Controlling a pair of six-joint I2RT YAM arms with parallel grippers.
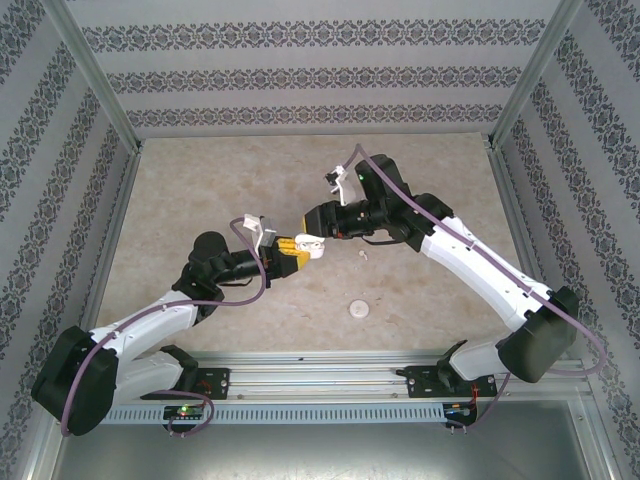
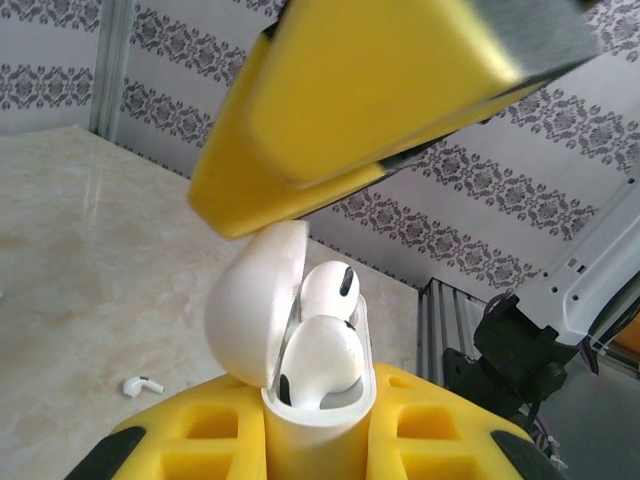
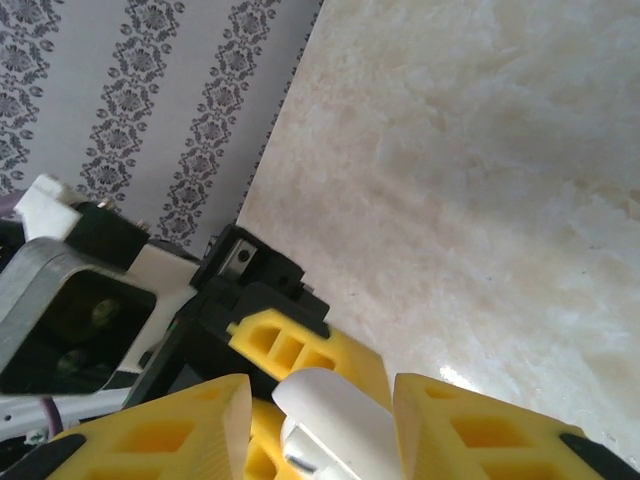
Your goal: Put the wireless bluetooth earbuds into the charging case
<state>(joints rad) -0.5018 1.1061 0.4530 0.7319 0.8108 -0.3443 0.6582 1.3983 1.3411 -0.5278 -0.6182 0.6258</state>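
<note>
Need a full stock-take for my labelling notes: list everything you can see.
table: one, beige marble look
walls: patterned grey-white paper, around the table
charging case: one, white, lid open, gripped above mid-table
earbuds: three, white; two sitting in the case, one loose on the table
round disc: one, whitish, on the table towards the near edge
arms: two, black and white, reaching in from the near edge
left tool: one, yellow fingers, shut on the case
right tool: one, yellow fingers apart, either side of the case lid
</note>
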